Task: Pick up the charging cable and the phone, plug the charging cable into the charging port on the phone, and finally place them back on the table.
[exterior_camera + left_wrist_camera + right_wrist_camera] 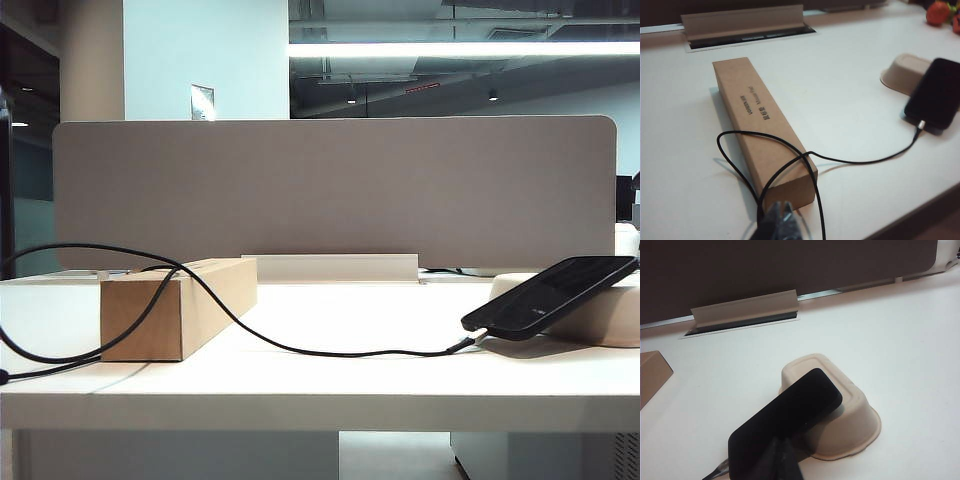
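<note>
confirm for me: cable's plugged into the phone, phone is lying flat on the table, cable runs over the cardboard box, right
Not quite. The phone is not flat on the table: it leans tilted on the upturned beige pulp tray, as the exterior view shows. The charging cable is plugged in and does run over the cardboard box.

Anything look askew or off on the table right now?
The phone isn't flat: it leans tilted on the upturned pulp tray, plug end low. The charging cable is plugged in and loops over the cardboard box. The left gripper is closed on the cable; the right is shut, clear of both.
</note>
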{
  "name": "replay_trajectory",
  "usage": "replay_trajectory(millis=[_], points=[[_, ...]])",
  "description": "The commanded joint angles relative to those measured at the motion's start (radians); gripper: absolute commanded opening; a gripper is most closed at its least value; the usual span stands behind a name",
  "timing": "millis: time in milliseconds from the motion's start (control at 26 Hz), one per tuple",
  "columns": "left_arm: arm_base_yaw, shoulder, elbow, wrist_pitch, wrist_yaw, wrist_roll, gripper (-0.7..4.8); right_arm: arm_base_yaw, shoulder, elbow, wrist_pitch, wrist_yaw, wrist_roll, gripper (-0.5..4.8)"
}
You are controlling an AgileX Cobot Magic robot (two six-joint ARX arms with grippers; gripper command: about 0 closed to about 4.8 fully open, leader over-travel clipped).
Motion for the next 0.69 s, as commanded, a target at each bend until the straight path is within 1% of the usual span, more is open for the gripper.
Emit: replay_trajectory(millis=[39, 154, 270, 308, 347, 539, 693], points=[[0.000, -0.037, -0.078, 0.114, -0.035, -0.100, -0.06, 0.002, -0.031, -0.021, 0.023, 0.005, -0.002, -0.01], [0.000, -0.057, -0.125, 0.140, -0.039, -0.103, -0.06, 0.002, -0.062, -0.038, 0.023, 0.005, -0.003, -0.01], [0.000, -0.075, -0.155, 0.151, -0.046, -0.081, -0.06, 0.002, -0.092, -0.058, 0.028, 0.005, -0.005, -0.01], [0.000, -0.084, -0.167, 0.159, -0.045, -0.071, -0.06, 0.002, -0.108, -0.077, 0.032, 0.005, -0.006, -0.01], [0.000, -0.093, -0.178, 0.161, -0.045, -0.040, -0.06, 0.002, -0.117, -0.099, 0.044, 0.005, -0.010, -0.01], [0.000, -0.108, -0.202, 0.175, -0.045, 0.017, -0.06, 0.002, -0.134, -0.175, 0.105, 0.004, -0.009, -0.01], [0.000, -0.111, -0.269, 0.254, -0.045, 0.027, -0.06, 0.002, -0.138, -0.176, 0.122, 0.003, -0.031, -0.01]])
